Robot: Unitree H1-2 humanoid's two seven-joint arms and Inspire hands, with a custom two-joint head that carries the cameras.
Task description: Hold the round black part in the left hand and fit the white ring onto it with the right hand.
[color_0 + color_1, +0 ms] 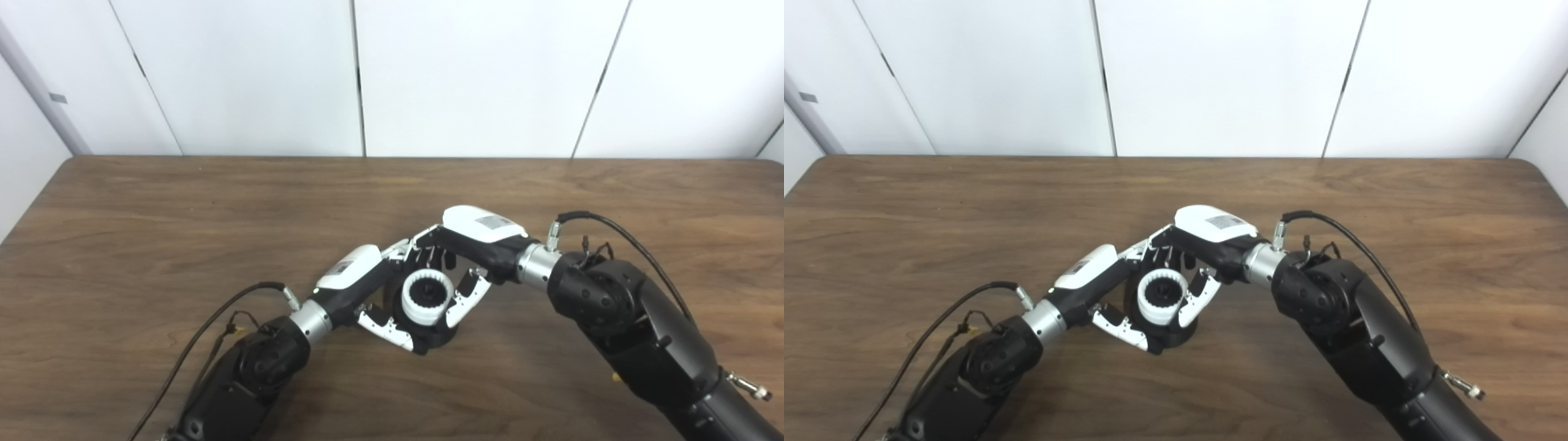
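The round black part (436, 335) stands near the middle of the wooden table (184, 233), held from the left by my left hand (367, 288), whose fingers wrap its lower side. The white ring (427, 297), toothed inside, sits on top of the black part. My right hand (471, 245) reaches in from the right, its fingers closed around the ring's far and right sides. The same group shows in the right eye view, with the ring (1163, 296) between both hands. How deep the ring sits on the part is hidden by the fingers.
The brown table runs to a white panelled wall (367, 73) at the back. Black cables (208, 324) loop off both forearms above the tabletop. Both forearms rest low over the table's front half.
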